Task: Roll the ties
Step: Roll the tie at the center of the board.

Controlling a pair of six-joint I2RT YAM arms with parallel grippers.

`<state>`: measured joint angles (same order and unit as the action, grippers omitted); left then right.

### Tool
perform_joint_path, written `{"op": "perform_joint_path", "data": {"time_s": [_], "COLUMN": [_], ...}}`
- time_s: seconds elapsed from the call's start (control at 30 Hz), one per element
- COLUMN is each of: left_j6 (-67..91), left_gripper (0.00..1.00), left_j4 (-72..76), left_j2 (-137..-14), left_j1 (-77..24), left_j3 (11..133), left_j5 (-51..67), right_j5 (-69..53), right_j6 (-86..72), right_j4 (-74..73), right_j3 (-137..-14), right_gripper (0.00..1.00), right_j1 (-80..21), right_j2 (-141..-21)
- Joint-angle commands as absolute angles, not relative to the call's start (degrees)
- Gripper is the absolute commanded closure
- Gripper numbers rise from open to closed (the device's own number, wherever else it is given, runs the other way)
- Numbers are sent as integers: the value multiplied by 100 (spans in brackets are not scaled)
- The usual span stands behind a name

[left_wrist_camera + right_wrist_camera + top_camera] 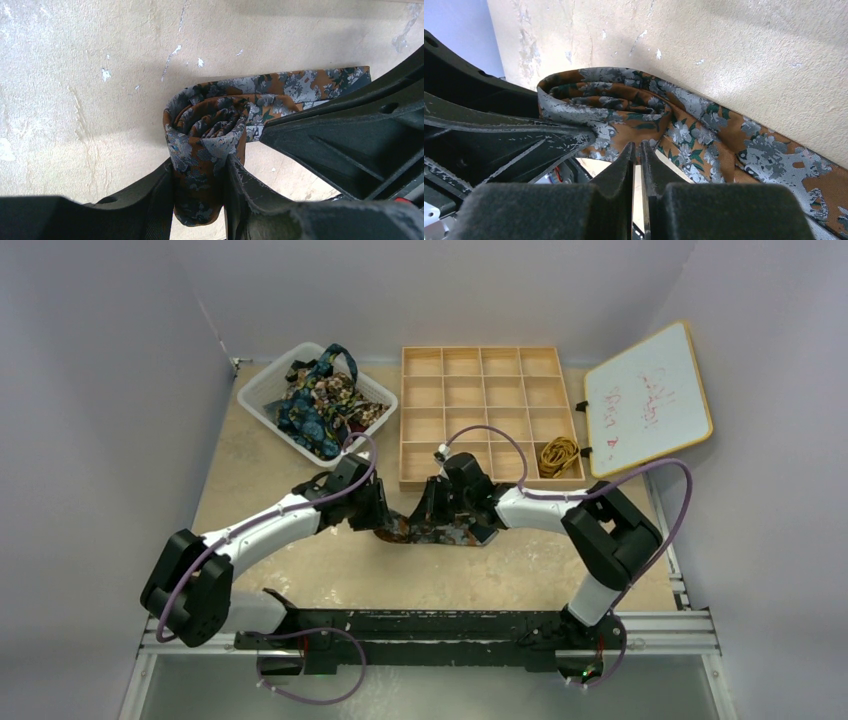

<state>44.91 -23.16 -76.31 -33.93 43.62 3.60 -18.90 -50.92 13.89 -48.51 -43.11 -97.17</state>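
Half-rolled at mid-bench (420, 578): brown tie (210, 120), coil clamped in left end effector (199, 172), tail lying flat. Right end effector (636, 147) closed, tips against fabric. Already in tray (465, 390): gold tie (558, 453). Awaiting rolling in basket (262, 405): more ties (320, 405).

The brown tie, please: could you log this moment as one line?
phase: rolling | brown tie: partly rolled, tail flat on table | left gripper: clamped on roll | right gripper: shut at roll's edge

Pale lavender walls (450, 280), scuffed beige tabletop (450, 580), metal rail (680, 625) along near edge
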Motion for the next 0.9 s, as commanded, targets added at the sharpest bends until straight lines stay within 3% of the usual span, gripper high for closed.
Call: {"op": "perform_joint_path", "data": {"time_s": [0.0,0.6,0.87], "left_j6": [4571,4638,4360], "left_gripper": [67,67,70], "left_j4": [-2293,-2550,-3015], "left_j2": [-7468,-7664,-7933], "left_j1": [-3419,-3467,-3800], "left_j3": [4455,4705,5195], "left_j5": [233,9,-765], "right_j5": [-1818,-2154,-2296], "right_j6": [-5034,-5081,-5004], "right_j4": [1439,1512,1386], "right_j3": [-4852,-5299,-5365], "right_gripper": [91,93,93], "right_j1": [-4342,-4403,-4408], "right_j2": [-9748,-10462,-10395]}}
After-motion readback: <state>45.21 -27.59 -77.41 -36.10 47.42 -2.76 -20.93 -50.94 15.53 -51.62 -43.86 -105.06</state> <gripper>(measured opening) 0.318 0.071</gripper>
